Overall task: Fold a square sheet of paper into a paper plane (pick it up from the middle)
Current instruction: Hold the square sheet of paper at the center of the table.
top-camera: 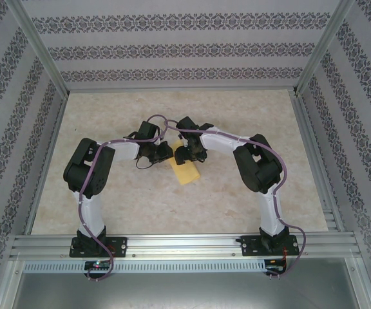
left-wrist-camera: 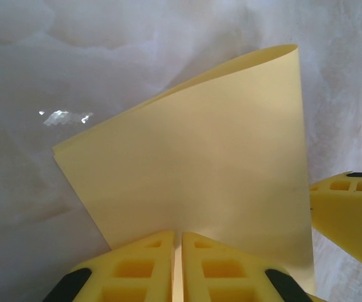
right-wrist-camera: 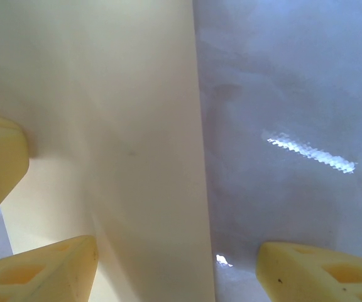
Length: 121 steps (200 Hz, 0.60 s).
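Observation:
The square sheet of paper is plain yellow and bent over on itself, lifted at the middle of the table. In the left wrist view the sheet of paper curves up in a loose fold. My left gripper is shut on its near edge, with the paper in the thin gap between the yellow fingers. My right gripper stands open, one fingertip over the paper and the other fingertip over bare table. Both grippers meet over the sheet. The paper plane is out of view.
The pale marbled table lies bare around the arms. Aluminium rails frame it in front, and patterned walls enclose the back and sides. The right gripper's finger shows beside the paper in the left wrist view.

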Each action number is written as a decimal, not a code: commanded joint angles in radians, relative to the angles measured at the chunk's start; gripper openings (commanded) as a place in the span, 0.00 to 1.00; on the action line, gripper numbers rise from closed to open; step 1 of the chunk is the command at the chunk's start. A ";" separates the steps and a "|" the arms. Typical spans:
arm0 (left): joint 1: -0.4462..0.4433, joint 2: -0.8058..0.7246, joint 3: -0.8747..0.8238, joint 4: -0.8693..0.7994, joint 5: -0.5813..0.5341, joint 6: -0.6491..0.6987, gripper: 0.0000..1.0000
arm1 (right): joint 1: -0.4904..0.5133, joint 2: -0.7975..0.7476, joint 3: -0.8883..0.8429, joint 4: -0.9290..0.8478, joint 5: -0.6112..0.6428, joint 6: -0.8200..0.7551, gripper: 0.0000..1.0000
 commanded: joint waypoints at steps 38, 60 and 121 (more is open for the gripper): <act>-0.009 -0.001 -0.017 -0.043 -0.025 0.010 0.09 | 0.019 0.169 -0.093 0.058 -0.069 0.026 0.72; -0.010 0.012 -0.014 -0.088 -0.052 0.031 0.08 | 0.018 0.151 -0.089 0.061 -0.088 0.029 0.72; -0.010 0.051 0.038 -0.224 -0.092 0.140 0.06 | -0.008 -0.036 -0.084 0.105 -0.199 0.063 0.71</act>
